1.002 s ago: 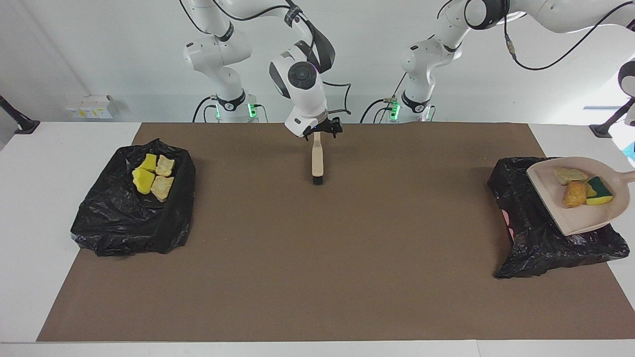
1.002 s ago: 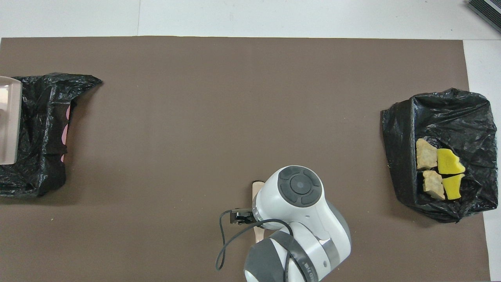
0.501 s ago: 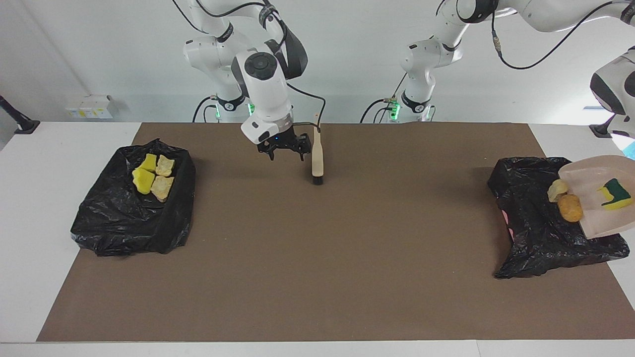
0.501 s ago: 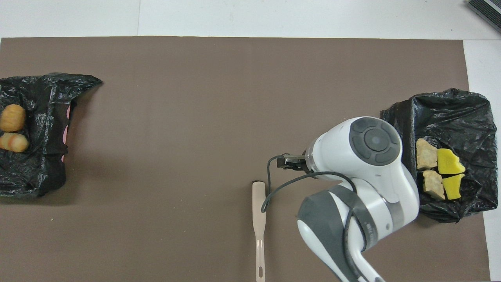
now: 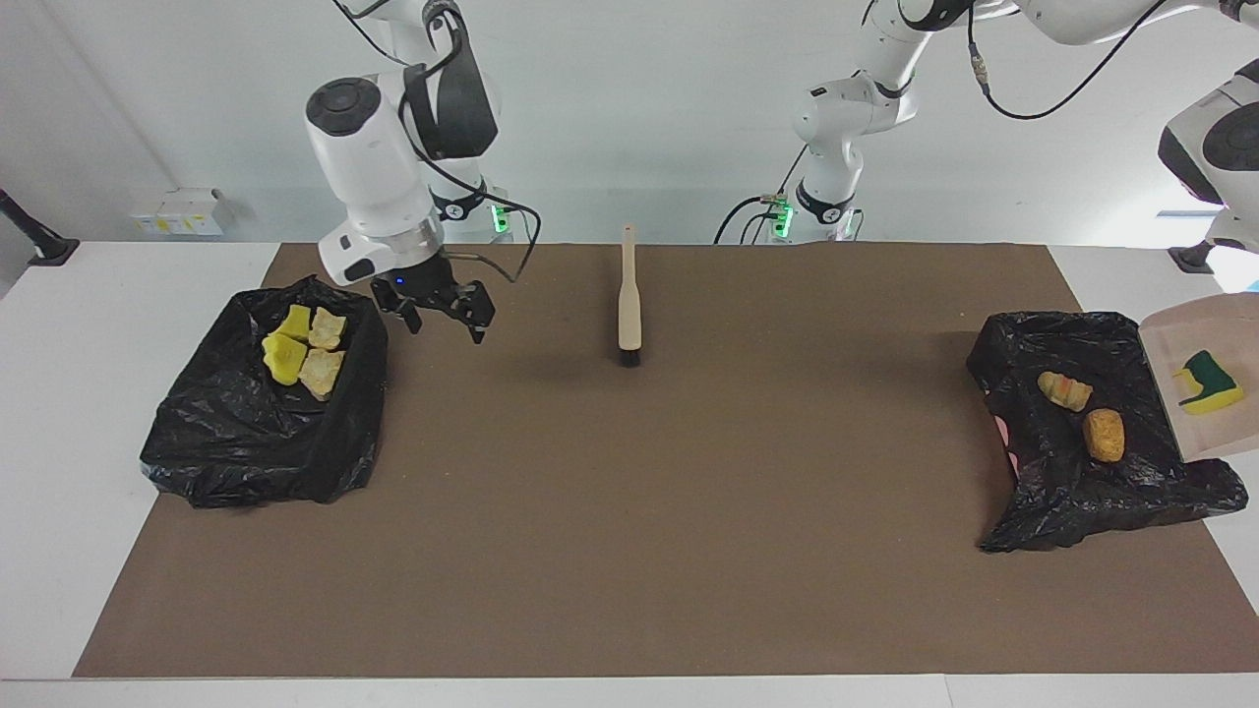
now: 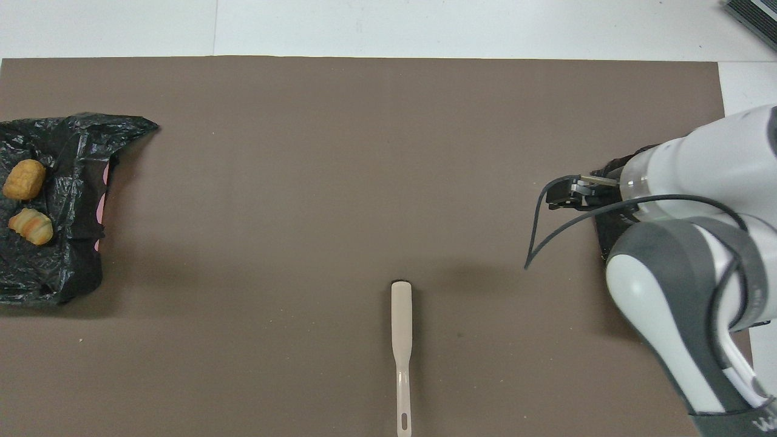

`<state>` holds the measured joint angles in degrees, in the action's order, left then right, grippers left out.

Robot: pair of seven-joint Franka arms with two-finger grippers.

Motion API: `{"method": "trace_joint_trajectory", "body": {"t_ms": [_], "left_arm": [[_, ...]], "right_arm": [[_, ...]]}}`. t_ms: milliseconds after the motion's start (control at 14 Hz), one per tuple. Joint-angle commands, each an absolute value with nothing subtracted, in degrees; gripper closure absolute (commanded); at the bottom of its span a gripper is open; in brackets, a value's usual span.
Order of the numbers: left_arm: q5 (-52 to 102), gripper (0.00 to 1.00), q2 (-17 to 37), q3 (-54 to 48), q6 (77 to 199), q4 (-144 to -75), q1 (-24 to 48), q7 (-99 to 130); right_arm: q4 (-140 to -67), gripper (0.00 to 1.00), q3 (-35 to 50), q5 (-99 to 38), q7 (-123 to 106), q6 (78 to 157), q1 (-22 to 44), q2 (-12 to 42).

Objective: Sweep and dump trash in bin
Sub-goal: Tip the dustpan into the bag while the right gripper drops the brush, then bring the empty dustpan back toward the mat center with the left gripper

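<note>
Right hand (image 5: 440, 313) spread, raised beside bin (image 5: 266, 398); left hand unseen.

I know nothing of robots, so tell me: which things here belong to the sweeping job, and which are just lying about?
Job: brush, dustpan, sponge on it, first bin holding four scraps, second bin holding two bread chunks.
Lying about: white box, black stand.

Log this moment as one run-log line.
left gripper: out of view, tilting beige dustpan over black bin bag | green-yellow sponge on pan | right gripper: open, empty | beige brush: on mat
</note>
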<state>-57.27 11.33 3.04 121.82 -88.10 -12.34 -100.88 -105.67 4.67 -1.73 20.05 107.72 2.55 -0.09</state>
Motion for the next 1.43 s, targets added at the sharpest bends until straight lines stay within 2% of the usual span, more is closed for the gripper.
{"method": "trace_joint_trajectory", "body": {"t_ms": [0,215,572,859,1073,1360], "left_arm": [[-60.2,1.0,8.0,3.8,121.2,-90.4,-9.9,-97.9],[-70.3,1.0,5.6,3.4,115.7,-93.4,-7.0,-86.0],[-70.8,1.0,4.4,3.4,115.9,-95.4,-6.9,-85.7],[-69.5,1.0,4.2,3.1,115.2,-95.4,-6.9,-86.0],[-58.2,1.0,4.2,2.7,110.8,-94.7,-6.4,-86.0],[-49.0,1.0,4.0,2.7,102.7,-94.7,-1.2,-85.1]], "right_arm": [[-102.0,0.0,2.9,3.0,16.4,102.9,2.6,-1.2],[-99.3,0.0,-1.0,2.7,13.6,97.8,2.6,-4.7],[-88.4,0.0,-3.0,1.1,8.8,84.0,0.4,-4.7],[-90.5,0.0,-3.0,1.1,8.6,83.1,1.3,-6.4],[-90.7,0.0,-3.6,1.2,6.1,83.8,2.3,-6.5],[-90.4,0.0,-6.8,1.2,4.0,85.1,4.3,-6.2]]}}
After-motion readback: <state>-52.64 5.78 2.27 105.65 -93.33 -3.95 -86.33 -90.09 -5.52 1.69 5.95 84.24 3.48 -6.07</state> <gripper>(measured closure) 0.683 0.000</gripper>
